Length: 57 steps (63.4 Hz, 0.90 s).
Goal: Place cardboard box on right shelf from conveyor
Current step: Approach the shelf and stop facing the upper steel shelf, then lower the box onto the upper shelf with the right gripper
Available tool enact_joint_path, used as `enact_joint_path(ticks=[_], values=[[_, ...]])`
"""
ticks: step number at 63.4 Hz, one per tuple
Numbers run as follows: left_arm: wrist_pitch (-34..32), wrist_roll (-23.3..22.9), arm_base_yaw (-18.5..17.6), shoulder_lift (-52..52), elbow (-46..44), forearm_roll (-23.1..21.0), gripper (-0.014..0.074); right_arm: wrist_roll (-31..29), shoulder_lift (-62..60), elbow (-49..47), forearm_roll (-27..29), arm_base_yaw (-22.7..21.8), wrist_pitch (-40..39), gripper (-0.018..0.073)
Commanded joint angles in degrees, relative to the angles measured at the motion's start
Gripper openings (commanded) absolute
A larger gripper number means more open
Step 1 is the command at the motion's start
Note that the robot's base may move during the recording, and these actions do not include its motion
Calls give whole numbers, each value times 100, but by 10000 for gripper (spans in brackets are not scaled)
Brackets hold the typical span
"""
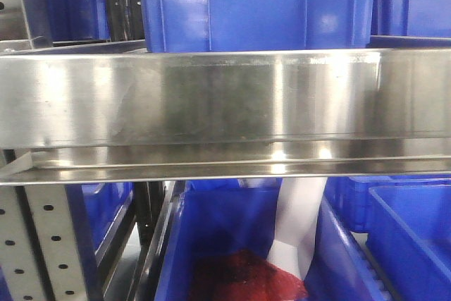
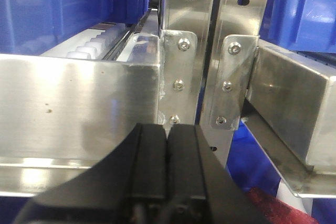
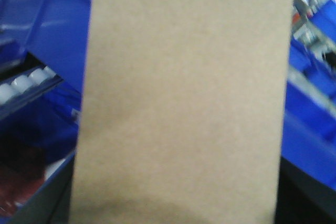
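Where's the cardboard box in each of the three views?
Exterior front-facing: not in it; only the steel shelf lip and bins show.
Left wrist: not in it; the shut left gripper sits before the bolted shelf brackets.
Right wrist: the cardboard box fills the middle from top edge to bottom edge, blurred.
Shared landmark: the blue plastic bins, seen in all three.

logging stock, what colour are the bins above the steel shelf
Blue; the bins above the shelf show best in the exterior front view.
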Motion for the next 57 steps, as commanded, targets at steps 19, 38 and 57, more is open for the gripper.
enact_joint_path(ticks=[19,38,57], values=[[-458,-29,-11,-69,-16,-27,-119,-2882,1985,-999,-70,1289,-629,217],[-458,-29,-11,-69,-16,-27,-119,-3092,3110,-999,-167,1341,-821,216],[-458,-29,-11,-69,-16,-27,-119,-3092,3347,-999,-540,1131,-1062,218]])
